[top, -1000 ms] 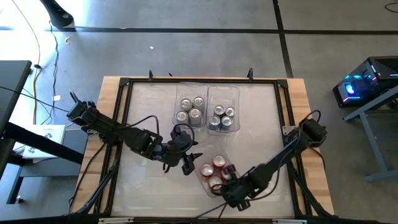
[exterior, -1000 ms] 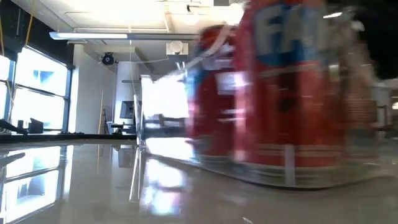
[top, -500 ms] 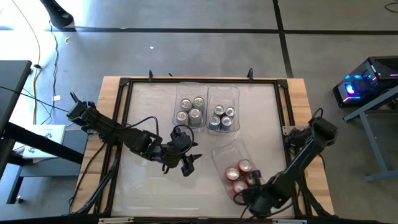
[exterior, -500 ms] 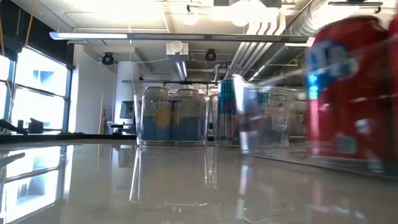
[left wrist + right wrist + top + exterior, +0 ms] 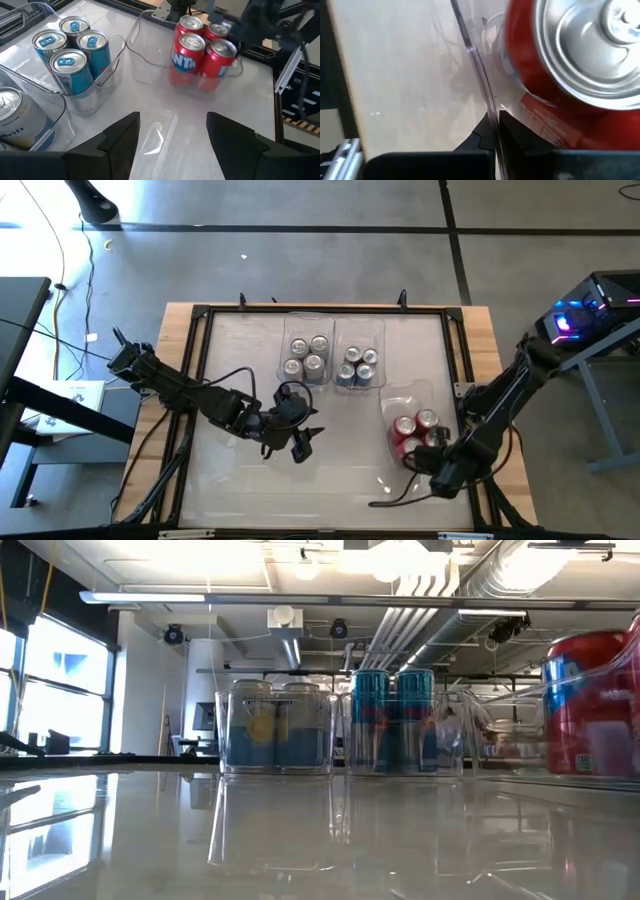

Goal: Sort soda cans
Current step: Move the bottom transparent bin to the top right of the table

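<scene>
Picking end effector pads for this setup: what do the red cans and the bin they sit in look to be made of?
Red cans: likely thin metal, with a glossy printed red body and bare silver tops with pull tabs. Their bin: likely clear rigid plastic, since the cans show through its wall and its smooth surface catches glare.

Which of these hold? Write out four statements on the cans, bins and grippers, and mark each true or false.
1. The red cans sit in a clear bin. True.
2. The right gripper hangs open above the table. False: it is shut on that bin's wall.
3. The blue cans lie loose on the table. False: they stand in their own bin, beside the silver cans.
4. The left gripper is open and empty. True.
</scene>
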